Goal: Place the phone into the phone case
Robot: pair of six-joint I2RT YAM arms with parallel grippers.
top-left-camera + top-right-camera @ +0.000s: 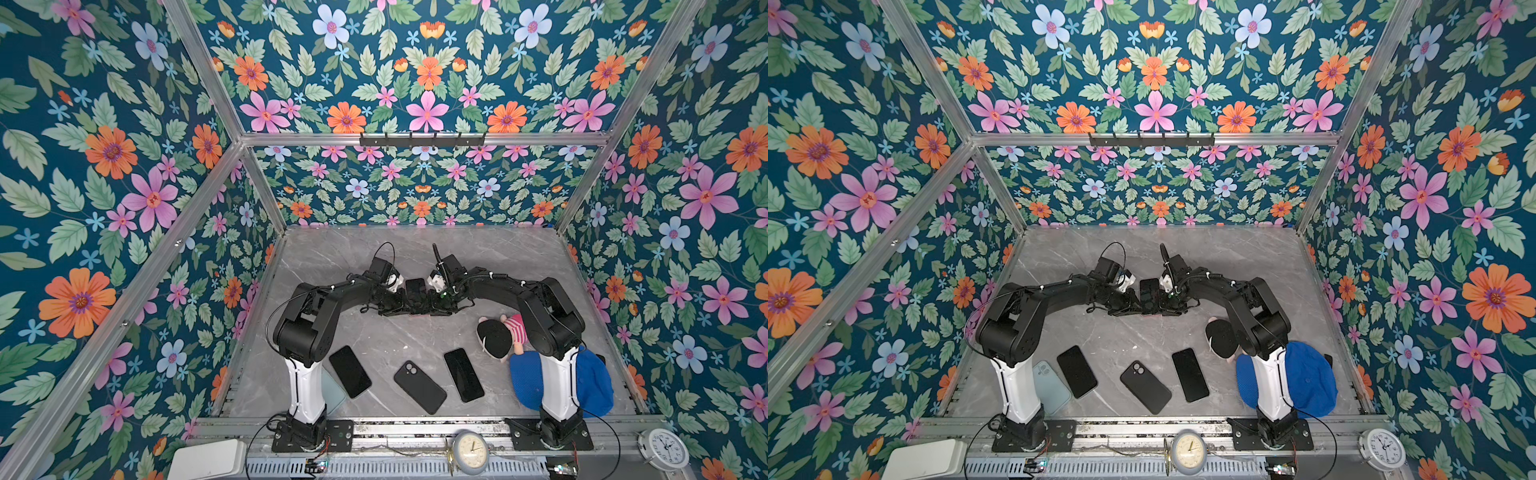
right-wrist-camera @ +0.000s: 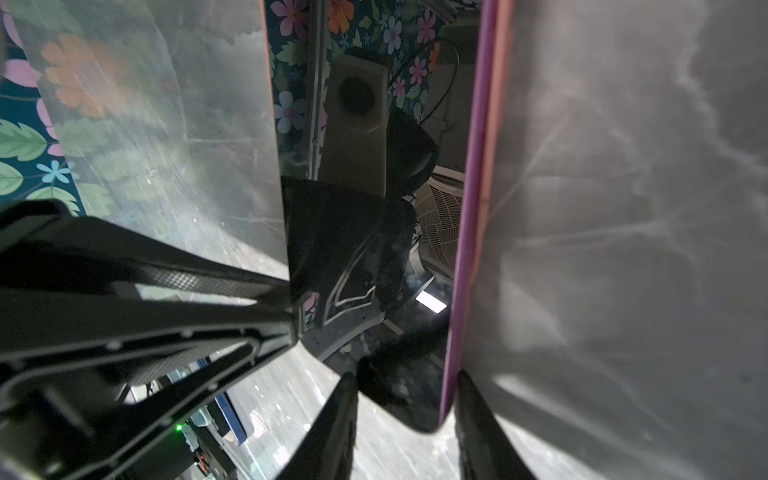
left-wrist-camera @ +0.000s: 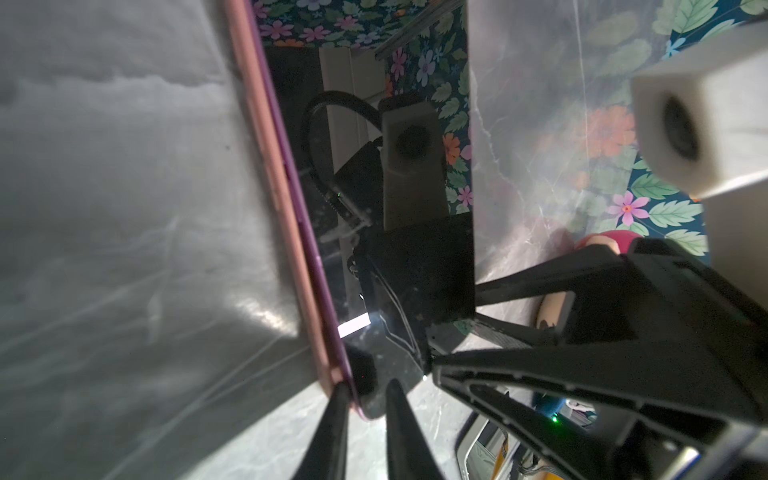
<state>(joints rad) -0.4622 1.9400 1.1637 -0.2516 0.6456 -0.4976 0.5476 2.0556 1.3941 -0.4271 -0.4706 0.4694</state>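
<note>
The phone (image 1: 415, 289) (image 1: 1149, 289) stands upright on the marble table between both grippers, its glossy black screen (image 3: 415, 266) (image 2: 353, 249) facing the front. Its purple rim lies against the pink phone case (image 3: 282, 187) (image 2: 493, 104) on its back. My left gripper (image 3: 366, 384) (image 1: 401, 305) straddles one lower corner, open by a narrow gap. One finger is at the pink back and the other stands just off the glass. My right gripper (image 2: 405, 374) (image 1: 434, 305) is part open around the opposite lower corner, one finger on the glass side and one on the case side.
Two black phones (image 1: 350, 371) (image 1: 463, 375) and a black phone or case lying back up (image 1: 419, 386) are on the near table. A light blue case (image 1: 1050, 386) lies by the left arm's base. A doll (image 1: 500, 336) and a blue cap (image 1: 594, 382) sit by the right arm's base.
</note>
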